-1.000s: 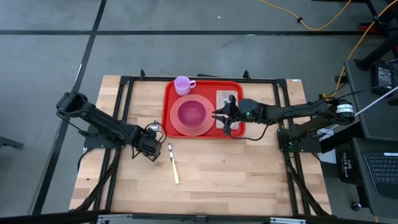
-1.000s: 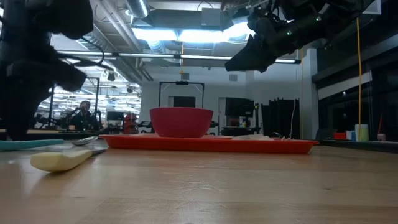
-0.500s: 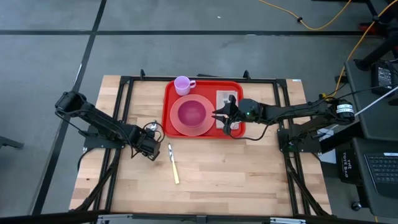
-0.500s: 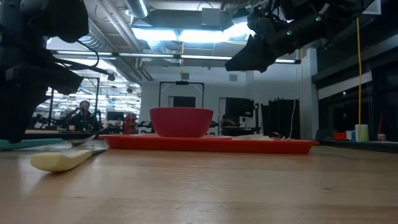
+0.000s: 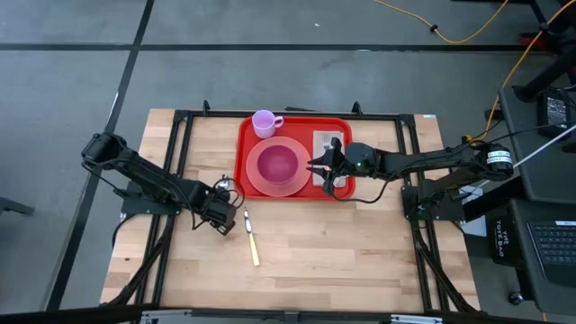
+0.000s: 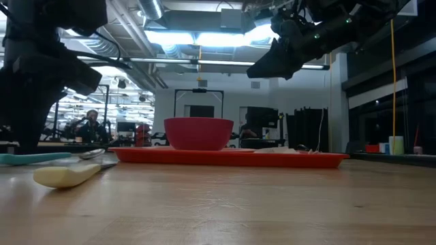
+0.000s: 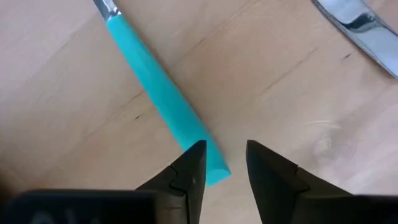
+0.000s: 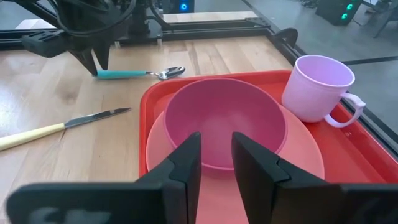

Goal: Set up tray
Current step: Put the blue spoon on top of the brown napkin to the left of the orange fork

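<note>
- The tray (image 5: 337, 123) lies at the far middle of the tabletop (image 5: 315, 261), carrying a pink plate (image 5: 263, 186) with a bowl (image 5: 277, 163) on it, a lilac cup (image 5: 265, 122) at its far-left corner, and what looks like a napkin (image 5: 326, 141) on its right side.
- The spoon (image 8: 134, 73), with a teal handle, lies on the bare wood just left of the tray; the knife (image 5: 250, 238), cream-handled, lies nearer the front edge.
- The left tool (image 7: 222, 165) hangs just over the butt end of the spoon's handle, fingers parted and empty, one on each side of the tip. The handle's long axis runs away from the tool, bowl end toward the tray.
- The right tool (image 8: 214, 155) hovers over the tray's right half, fingers apart and holding nothing, facing the bowl.
- The left arm is plainly nearer both utensils; I judge the spoon pick-up is next.
</note>
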